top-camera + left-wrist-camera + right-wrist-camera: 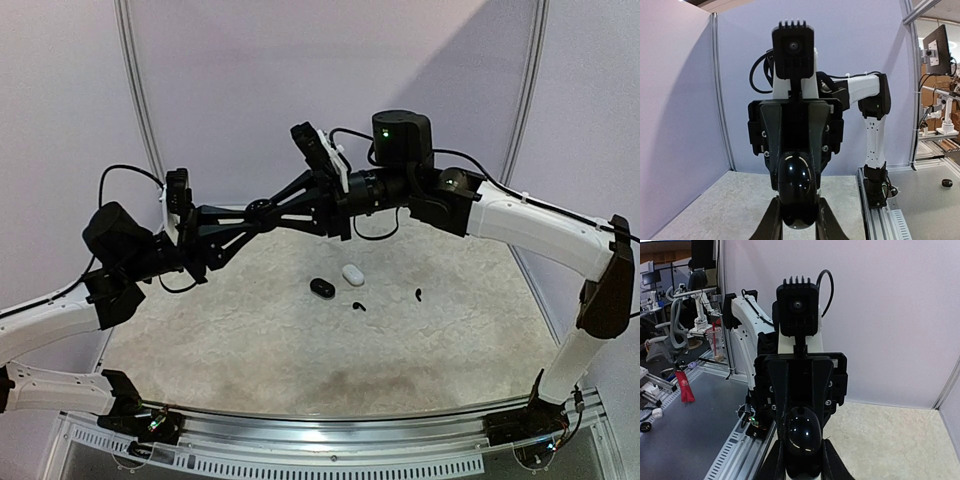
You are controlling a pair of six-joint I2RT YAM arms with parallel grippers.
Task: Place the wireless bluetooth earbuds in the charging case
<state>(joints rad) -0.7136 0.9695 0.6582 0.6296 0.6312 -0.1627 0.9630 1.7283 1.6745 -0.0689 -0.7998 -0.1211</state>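
Both arms are raised and meet in mid-air above the table. My left gripper [250, 220] and right gripper [275, 208] face each other, each shut on one end of a glossy black charging case [797, 185]. In the left wrist view my left gripper [799, 222] clamps the case's lower end. In the right wrist view my right gripper [802, 465] clamps the case [802, 437] likewise. Two tiny black earbuds lie on the table, one [358, 306] near the middle, one [418, 294] further right. No white earbuds show.
A second black case [321, 287] and a white case [352, 273] lie side by side on the speckled table [250, 350], below the joined grippers. Purple walls close off the back and sides. A metal rail [330, 425] runs along the near edge.
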